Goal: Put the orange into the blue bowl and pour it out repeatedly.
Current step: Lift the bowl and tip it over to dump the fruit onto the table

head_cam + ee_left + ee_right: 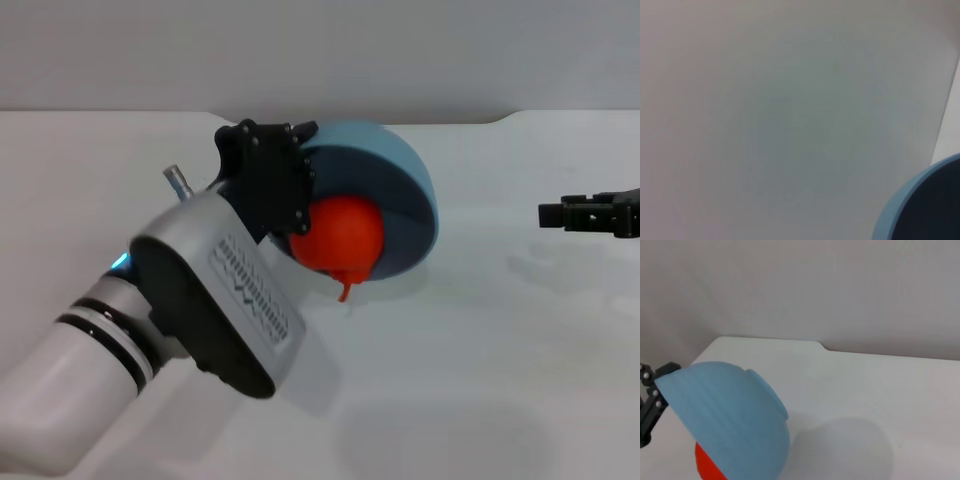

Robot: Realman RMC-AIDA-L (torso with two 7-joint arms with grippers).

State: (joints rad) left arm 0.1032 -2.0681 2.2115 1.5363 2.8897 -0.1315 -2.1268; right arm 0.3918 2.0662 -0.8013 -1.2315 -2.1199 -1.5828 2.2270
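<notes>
The blue bowl is tipped on its side above the table, its mouth facing me. My left gripper is shut on its upper left rim. The orange lies in the lower part of the bowl's mouth, its pointed tip hanging over the rim toward the table. In the right wrist view the bowl's outer wall shows, with the orange peeking out below it and the left gripper behind. The left wrist view catches only a piece of the bowl's rim. My right gripper hovers far right, away from the bowl.
The white table spreads around the bowl and ends at a grey wall behind. My left arm's grey and white forearm covers the near left part of the table.
</notes>
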